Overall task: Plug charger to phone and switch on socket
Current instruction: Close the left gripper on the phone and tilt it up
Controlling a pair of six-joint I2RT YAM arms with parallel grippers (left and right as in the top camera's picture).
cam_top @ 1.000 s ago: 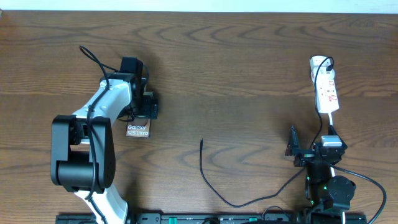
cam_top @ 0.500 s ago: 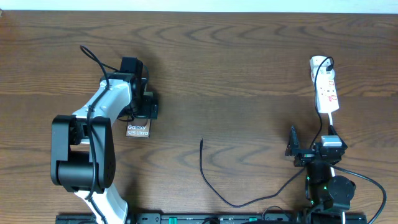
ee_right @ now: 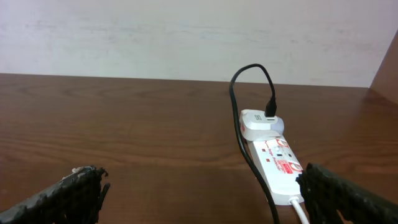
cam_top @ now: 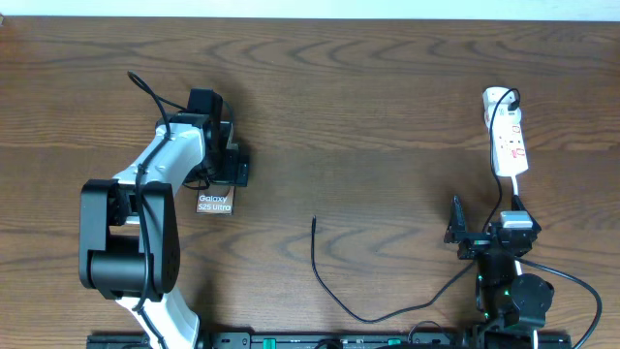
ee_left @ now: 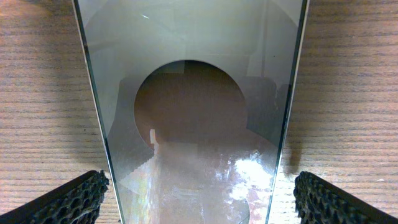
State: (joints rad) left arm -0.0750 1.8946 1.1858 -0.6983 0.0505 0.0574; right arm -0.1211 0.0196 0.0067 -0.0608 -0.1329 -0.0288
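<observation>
The left claw (ee_left: pixel 199 199) gapes astride the phone (cam_top: pixel 214 204) lettered "Galaxy S25 Ultra"; the right claw (ee_right: pixel 199 194) gapes too.

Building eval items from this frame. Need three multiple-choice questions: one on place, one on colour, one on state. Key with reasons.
1. Seen from overhead, where does the socket lie?
A) right side, far part of the table
B) left side, near edge
C) dead centre

2. What colour is the charger cable?
A) white
B) black
C) red

3. How does the charger's tip stand with respect to the phone and the right hand?
A) plugged into the phone
B) gripped by the hand
C) loose on the table

Key:
1 A, the white strip sits at the upper right of the overhead view.
2 B, it shows as a thin black line on the wood.
3 C, the tip rests on bare wood, apart from the phone, and the right hand is open and holds nothing.
</observation>
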